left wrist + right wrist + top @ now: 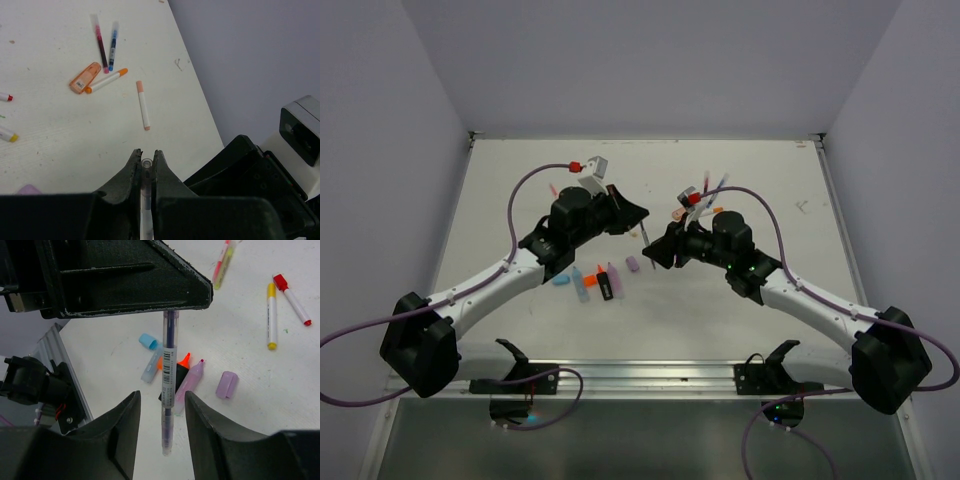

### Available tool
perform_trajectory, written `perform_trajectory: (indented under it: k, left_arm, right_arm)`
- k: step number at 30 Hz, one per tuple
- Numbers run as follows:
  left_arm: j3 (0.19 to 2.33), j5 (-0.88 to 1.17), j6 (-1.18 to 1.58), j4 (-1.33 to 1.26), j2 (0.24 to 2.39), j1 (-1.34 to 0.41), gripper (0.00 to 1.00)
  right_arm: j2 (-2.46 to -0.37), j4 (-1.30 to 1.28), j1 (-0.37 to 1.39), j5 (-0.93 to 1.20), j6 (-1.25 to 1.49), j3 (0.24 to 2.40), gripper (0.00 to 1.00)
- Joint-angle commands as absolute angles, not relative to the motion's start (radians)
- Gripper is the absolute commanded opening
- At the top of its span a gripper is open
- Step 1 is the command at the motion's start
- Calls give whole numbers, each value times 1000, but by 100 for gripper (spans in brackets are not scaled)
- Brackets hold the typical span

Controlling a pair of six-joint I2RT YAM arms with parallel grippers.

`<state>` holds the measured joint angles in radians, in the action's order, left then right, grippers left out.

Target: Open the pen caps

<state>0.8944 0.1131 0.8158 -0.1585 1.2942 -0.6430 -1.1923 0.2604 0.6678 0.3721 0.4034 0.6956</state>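
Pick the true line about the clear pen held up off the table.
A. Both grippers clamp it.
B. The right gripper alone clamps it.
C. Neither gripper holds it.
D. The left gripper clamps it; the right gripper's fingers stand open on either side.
D: the left gripper is shut on the clear pen, while the right gripper has its fingers apart, with a gap to the pen on each side.
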Motion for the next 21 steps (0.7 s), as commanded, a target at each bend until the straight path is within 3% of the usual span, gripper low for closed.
perform_trajectory:
  k: [1,12,16,20,21]
  left_arm:
    - [879,129,796,-210,1270,-650,0]
    - [847,169,792,-241,1250,-661,0]
    - [848,160,793,-264,1250,-661,0]
    - [857,132,805,-290,1252,-661,0]
    - [865,106,802,-291,1252,-661,0]
  right_arm:
    - [-1207,311,675,397,408,712,46]
    - [-1284,341,675,425,416,769,45]
    - [-1295,347,678,442,420,755,29]
    - [-1298,336,680,466,413,729,3]
    - [-1295,330,680,469,408,720,0]
